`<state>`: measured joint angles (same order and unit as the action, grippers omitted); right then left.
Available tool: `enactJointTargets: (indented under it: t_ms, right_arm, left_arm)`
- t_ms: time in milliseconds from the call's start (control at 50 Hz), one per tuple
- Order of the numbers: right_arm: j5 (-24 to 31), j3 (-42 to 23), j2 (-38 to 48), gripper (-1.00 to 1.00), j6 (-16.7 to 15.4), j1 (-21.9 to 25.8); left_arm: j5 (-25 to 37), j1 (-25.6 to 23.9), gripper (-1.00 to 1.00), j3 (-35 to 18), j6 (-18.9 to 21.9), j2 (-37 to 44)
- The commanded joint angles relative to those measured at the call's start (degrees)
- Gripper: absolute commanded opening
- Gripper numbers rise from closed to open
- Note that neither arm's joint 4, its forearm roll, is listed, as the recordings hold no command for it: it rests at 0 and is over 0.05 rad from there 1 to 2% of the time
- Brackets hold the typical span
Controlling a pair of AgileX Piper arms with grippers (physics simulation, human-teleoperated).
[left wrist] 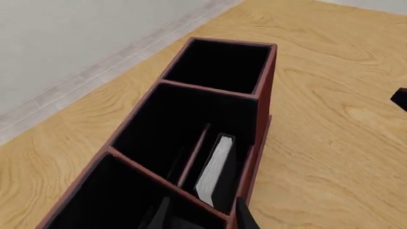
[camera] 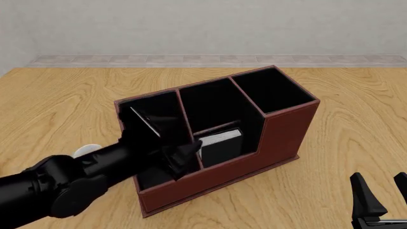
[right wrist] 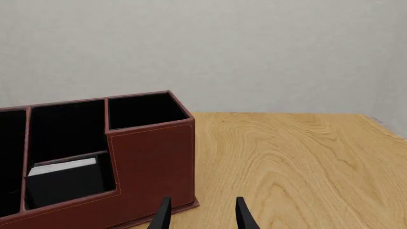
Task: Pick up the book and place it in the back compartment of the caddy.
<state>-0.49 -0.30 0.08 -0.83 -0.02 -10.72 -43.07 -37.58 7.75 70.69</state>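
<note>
The book (camera: 220,137) stands in the caddy's (camera: 279,138) low-walled cell, page edges up. The left gripper (camera: 186,157), fingers apart and empty, hangs beside it; lifting carelessly could snag the partition. The right gripper (camera: 381,191) idles, spread wide.

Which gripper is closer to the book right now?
Left. The left gripper is at the caddy, right beside the book standing in its cell. The right gripper hangs off to the caddy's right, well clear.
</note>
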Motion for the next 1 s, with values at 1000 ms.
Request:
enactJointTargets:
  t_ms: [1000]
  right_arm:
    - [0.0,0.0,0.0,1.0,-0.01,0.0]
  left_arm:
    - [19.51,11.24,1.0,10.96,0.1,-34.03]
